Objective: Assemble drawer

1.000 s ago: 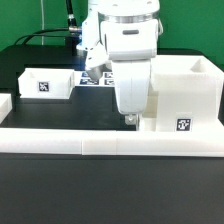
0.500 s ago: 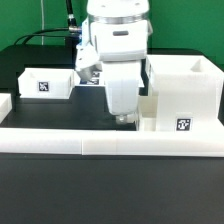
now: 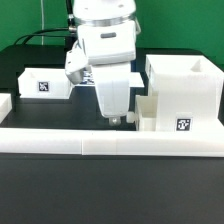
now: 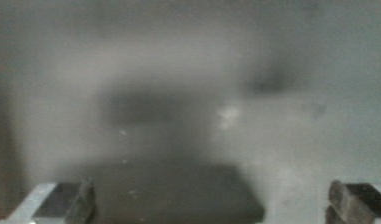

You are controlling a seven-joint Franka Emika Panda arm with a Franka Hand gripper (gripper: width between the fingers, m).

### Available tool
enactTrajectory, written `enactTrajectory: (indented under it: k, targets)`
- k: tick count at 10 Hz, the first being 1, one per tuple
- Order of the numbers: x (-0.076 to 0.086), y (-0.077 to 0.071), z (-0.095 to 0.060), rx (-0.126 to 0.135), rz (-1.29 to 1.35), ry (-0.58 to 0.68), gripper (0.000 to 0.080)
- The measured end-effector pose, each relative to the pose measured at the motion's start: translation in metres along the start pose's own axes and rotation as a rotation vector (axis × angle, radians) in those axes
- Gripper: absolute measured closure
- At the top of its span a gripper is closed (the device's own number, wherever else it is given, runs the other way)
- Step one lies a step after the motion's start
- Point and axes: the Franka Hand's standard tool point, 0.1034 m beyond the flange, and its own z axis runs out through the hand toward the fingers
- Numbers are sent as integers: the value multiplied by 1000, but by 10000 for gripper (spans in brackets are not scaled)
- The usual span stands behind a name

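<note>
The tall white housing [image 3: 185, 88] stands at the exterior view's right, with a tag on its front face. A small white tray [image 3: 146, 112] sits against its left side, and the other tray [image 3: 45, 82] stands at the exterior view's left, tag facing front. My gripper [image 3: 117, 119] hangs low over the table just left of the small tray and holds nothing. The wrist view is badly blurred. It shows only my two fingers [image 4: 62, 205] far apart, with the gripper [image 4: 212, 205] open over dark table.
A long low white border bar [image 3: 110, 141] runs across the front, with a short end piece at the far left [image 3: 5, 104]. The marker board [image 3: 88, 82] lies behind my arm, mostly hidden. Black cables hang at the back.
My arm has moved toward the exterior view's left, away from the housing. This uncovers the small tray beside the housing. The jaws stay open and empty.
</note>
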Motion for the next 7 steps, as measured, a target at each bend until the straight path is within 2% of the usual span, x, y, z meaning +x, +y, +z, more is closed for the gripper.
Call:
enactTrajectory:
  k: [1,2,5,7]
  targets:
    - [-2,1,-1,10,9,21,151]
    - [5,2,0,24,3,23,151]
    - [44,4,-3,55,14,41,151]
    - [47,3,-5,78,2,26,151]
